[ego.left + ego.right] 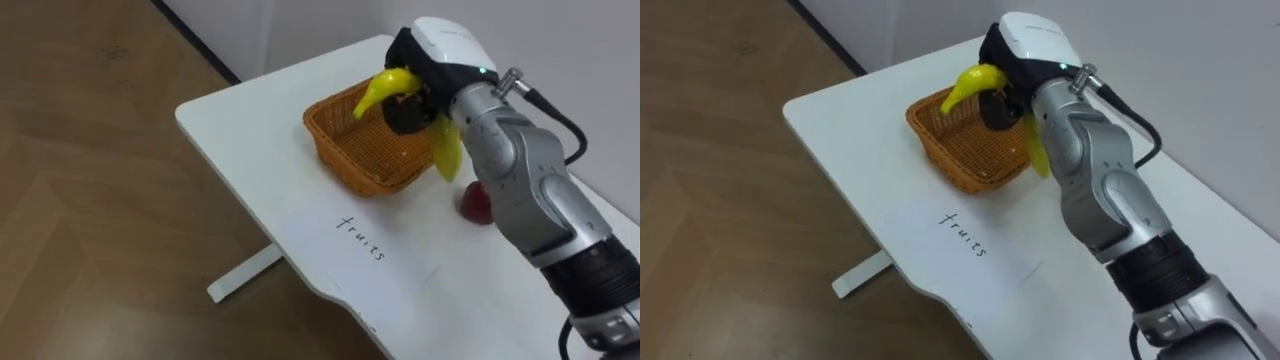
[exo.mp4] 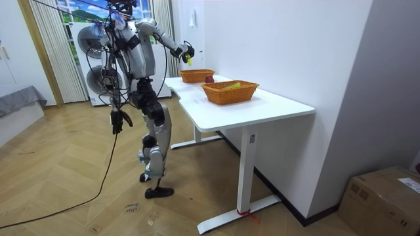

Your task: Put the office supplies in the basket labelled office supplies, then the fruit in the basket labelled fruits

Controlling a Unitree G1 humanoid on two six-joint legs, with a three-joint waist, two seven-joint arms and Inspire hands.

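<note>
Yellow banana (image 1: 385,86), just one, clamped in right robot hand (image 1: 438,48) over one basket (image 1: 348,163).

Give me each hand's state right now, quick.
Right hand: fingers closed round a banana, over the wicker basket.
Left hand: hangs at the robot's side; fully open.

A white table (image 1: 240,130) on wood floor (image 1: 90,200) carries a handwritten sheet (image 1: 360,240) at five o'clock. Room view: box (image 2: 384,196) at four o'clock, washer (image 2: 88,42) and curtain (image 2: 46,59) at ten.
</note>
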